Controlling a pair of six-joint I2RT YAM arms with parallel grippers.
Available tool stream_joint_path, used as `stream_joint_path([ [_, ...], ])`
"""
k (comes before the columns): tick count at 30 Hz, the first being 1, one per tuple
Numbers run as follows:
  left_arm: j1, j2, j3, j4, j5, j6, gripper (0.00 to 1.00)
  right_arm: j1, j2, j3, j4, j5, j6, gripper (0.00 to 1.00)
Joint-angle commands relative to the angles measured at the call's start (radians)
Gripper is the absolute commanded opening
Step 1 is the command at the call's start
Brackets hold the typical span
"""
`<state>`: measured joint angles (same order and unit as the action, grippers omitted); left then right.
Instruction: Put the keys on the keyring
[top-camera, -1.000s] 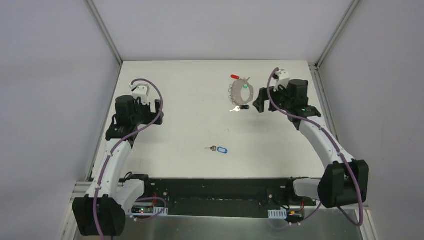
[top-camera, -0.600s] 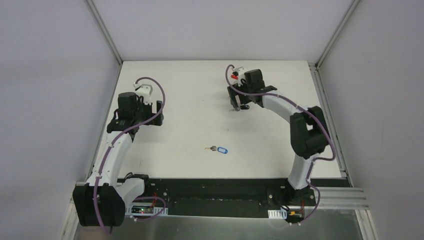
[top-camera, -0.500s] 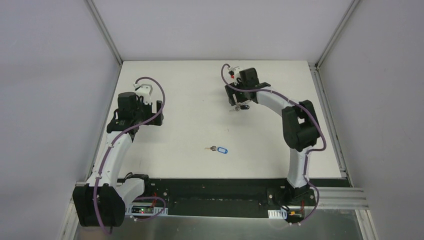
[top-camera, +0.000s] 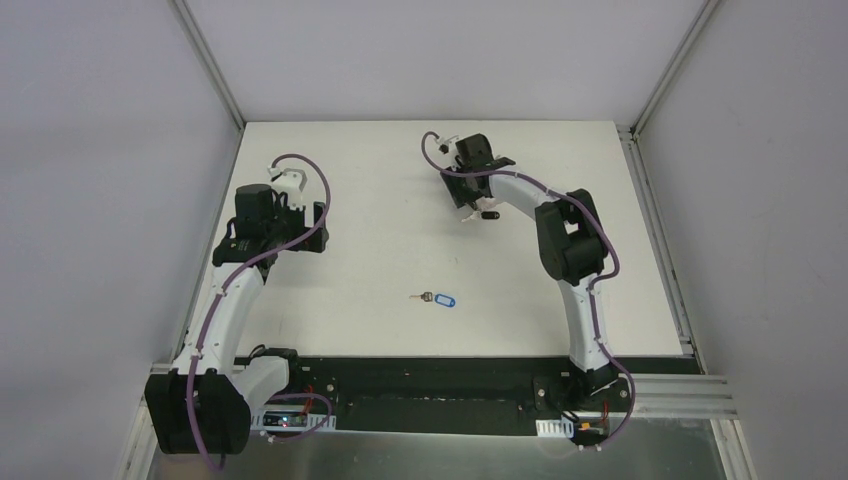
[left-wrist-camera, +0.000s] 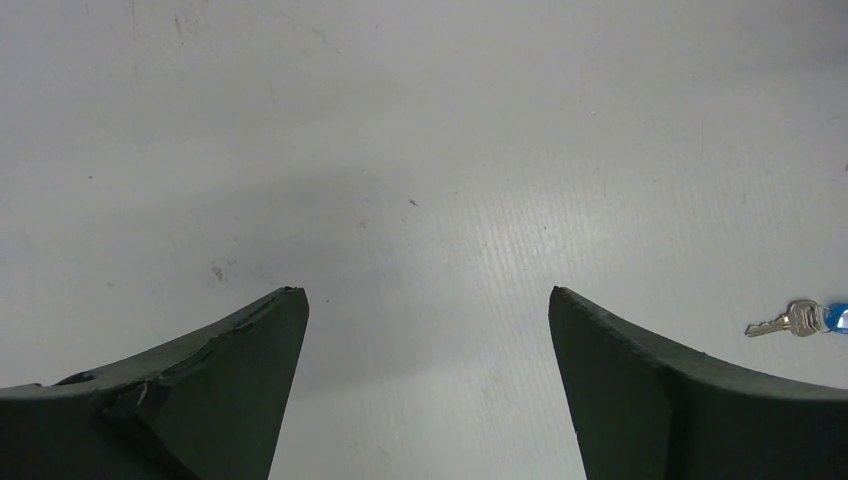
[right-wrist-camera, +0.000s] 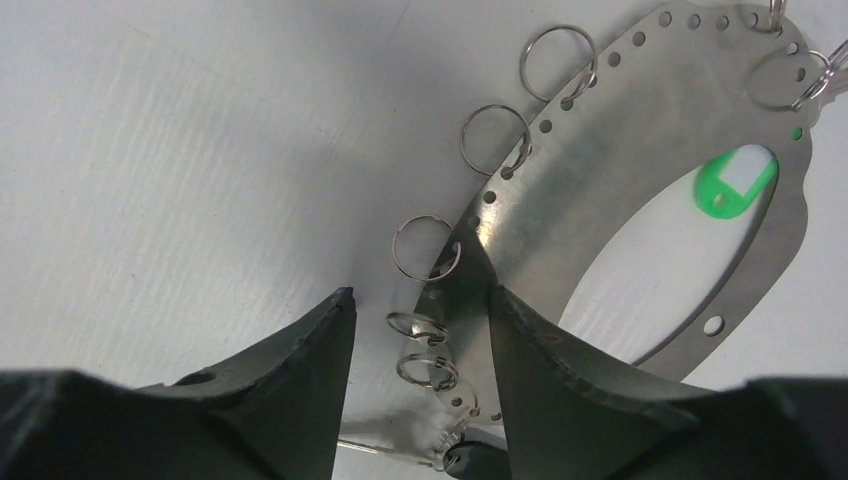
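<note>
The keyring (right-wrist-camera: 640, 150) is a flat grey metal oval band with holes and small split rings (right-wrist-camera: 495, 140) along its rim; a green tag (right-wrist-camera: 735, 183) shows through its opening. My right gripper (right-wrist-camera: 420, 292) is low over its rim with jaws partly apart, two small split rings between them and nothing clamped. In the top view the right gripper (top-camera: 467, 198) covers most of the ring; a black tag (top-camera: 490, 214) sticks out beside it. The key with the blue oval tag (top-camera: 440, 299) lies alone mid-table and shows at the left wrist view's right edge (left-wrist-camera: 790, 320). My left gripper (left-wrist-camera: 428, 292) is open and empty.
The left gripper (top-camera: 318, 228) hovers at the table's left side. Grey walls and metal rails enclose the white table (top-camera: 380, 250) on three sides. A black tag and a silver key blade lie under the right fingers (right-wrist-camera: 300, 380).
My right arm has swung left from beside the keyring to over it, so the gripper now covers the ring. The left arm and the blue-tagged key have stayed put.
</note>
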<state>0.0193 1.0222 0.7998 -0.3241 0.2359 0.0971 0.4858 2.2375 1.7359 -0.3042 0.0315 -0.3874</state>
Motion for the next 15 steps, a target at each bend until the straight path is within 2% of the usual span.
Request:
stream_joint_path([
  [1, -0.004, -0.03, 0.033, -0.003, 0.032, 0.012, 0.94, 0.008, 0.007, 0.02, -0.042, 0.043, -0.024, 0.52],
  [5, -0.004, -0.03, 0.03, 0.0, 0.038, 0.014, 0.94, 0.013, 0.003, 0.001, -0.039, 0.047, -0.036, 0.43],
  [9, -0.004, -0.036, 0.031, -0.004, 0.045, 0.013, 0.93, 0.02, -0.023, -0.027, -0.042, 0.04, -0.034, 0.29],
  [15, -0.004, -0.04, 0.033, -0.007, 0.051, 0.013, 0.93, 0.02, -0.143, -0.169, -0.034, 0.026, -0.023, 0.02],
])
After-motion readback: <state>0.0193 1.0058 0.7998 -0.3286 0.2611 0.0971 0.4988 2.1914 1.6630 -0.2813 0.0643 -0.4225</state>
